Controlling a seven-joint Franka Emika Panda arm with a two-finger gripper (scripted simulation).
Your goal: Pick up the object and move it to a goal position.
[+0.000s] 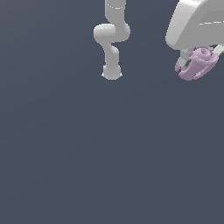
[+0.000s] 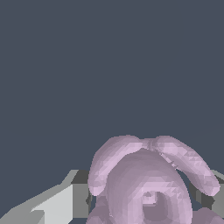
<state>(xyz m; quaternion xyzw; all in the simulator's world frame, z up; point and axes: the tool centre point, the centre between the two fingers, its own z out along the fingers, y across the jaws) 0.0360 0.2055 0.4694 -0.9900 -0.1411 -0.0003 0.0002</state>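
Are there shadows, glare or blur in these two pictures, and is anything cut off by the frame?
Exterior view: flat even light, no cast shadows or glare, slightly soft; the gripper holding the pink object is cropped at the edge. Wrist view: sharp, faceted shading on the object, which runs out of frame.

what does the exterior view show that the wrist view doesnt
Only the exterior view shows the arm's jointed links rising from its base, plus the wrist housing above the object.

Only the wrist view shows the object's surface close up: two long lobes arching over a rounded body with a hollow in it.

Both show the pale pink-lilac object sitting between the fingers of the gripper, shut on it, against a plain dark grey background.
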